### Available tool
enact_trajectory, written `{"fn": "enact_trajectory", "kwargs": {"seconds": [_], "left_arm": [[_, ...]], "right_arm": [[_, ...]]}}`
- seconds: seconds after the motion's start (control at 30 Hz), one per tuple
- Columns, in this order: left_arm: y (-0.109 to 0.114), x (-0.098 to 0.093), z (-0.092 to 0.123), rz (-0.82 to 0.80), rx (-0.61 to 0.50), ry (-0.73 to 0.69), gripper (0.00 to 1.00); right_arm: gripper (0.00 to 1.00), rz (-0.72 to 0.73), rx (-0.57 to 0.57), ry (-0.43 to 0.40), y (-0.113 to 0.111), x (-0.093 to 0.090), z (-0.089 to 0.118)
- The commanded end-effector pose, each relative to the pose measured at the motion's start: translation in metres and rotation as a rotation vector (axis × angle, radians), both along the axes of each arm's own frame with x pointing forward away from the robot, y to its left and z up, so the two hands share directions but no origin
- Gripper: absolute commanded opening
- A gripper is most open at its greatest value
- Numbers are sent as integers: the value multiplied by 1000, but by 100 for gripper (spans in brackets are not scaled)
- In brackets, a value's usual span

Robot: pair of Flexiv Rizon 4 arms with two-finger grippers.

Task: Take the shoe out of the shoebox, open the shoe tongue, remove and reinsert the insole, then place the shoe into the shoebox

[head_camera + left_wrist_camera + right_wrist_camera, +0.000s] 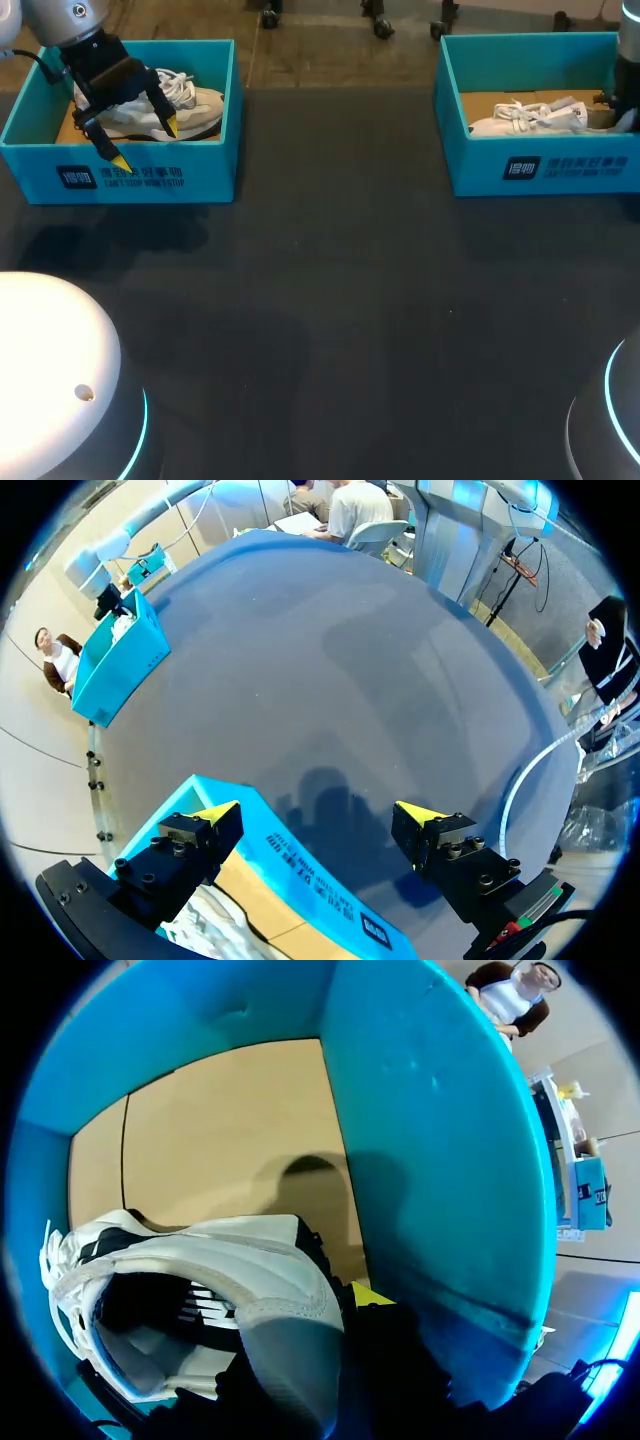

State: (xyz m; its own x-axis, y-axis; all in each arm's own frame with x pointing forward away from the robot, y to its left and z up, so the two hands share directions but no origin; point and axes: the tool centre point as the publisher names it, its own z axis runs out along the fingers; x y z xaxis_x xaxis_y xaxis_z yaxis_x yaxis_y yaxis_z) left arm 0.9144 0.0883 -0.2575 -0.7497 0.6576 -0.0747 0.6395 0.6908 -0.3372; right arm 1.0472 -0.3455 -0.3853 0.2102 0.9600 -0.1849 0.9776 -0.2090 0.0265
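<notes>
A broad stretch of dark matte counter (330,300) separates the left box (150,178) and the right box (545,168), both teal cardboard, near its far edge. The left end effector (145,142), spread wide, hangs over the left box's front wall, beside the white laced left shoe (198,105). The right end effector (624,112) sits at the right shoe's (530,118) heel; its grip is closed on it.

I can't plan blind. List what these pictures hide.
1. Right gripper: closed on the shoe, but partly hidden; head view's edge cuts it off, the white lace-up sneaker's heel hides only part of it in the right wrist view.
2. That sneaker's insole: opening too dark, right wrist view.
3. Other white sneaker in the left teal cardboard shoebox: left gripper covers its middle, head view.
</notes>
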Motion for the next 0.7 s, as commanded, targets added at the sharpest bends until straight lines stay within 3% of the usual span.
{"fn": "enact_trajectory", "kwargs": {"seconds": [0.03, 0.13, 0.17, 0.2, 0.33, 0.37, 0.4, 0.7], "left_arm": [[0, 1, 0, -2, 3, 1, 100], [0, 1, 0, -2, 3, 1, 100], [0, 1, 0, -2, 3, 1, 100], [0, 1, 0, -2, 3, 1, 100], [0, 1, 0, -2, 3, 1, 100], [0, 1, 0, -2, 3, 1, 100], [0, 1, 0, -2, 3, 1, 100], [0, 1, 0, -2, 3, 1, 100]], "right_arm": [[0, -2, 1, 16, -1, 3, -5], [2, 2, 9, 24, -1, 3, -8], [7, 3, 14, 27, -1, 3, -8], [26, 3, 16, 28, -1, 3, -9], [50, 3, 20, 31, -3, 2, -3], [65, 4, 22, 29, -3, 1, 0], [71, 4, 19, 29, -3, 0, 2], [100, 1, 22, 18, 1, -11, 30]]}}
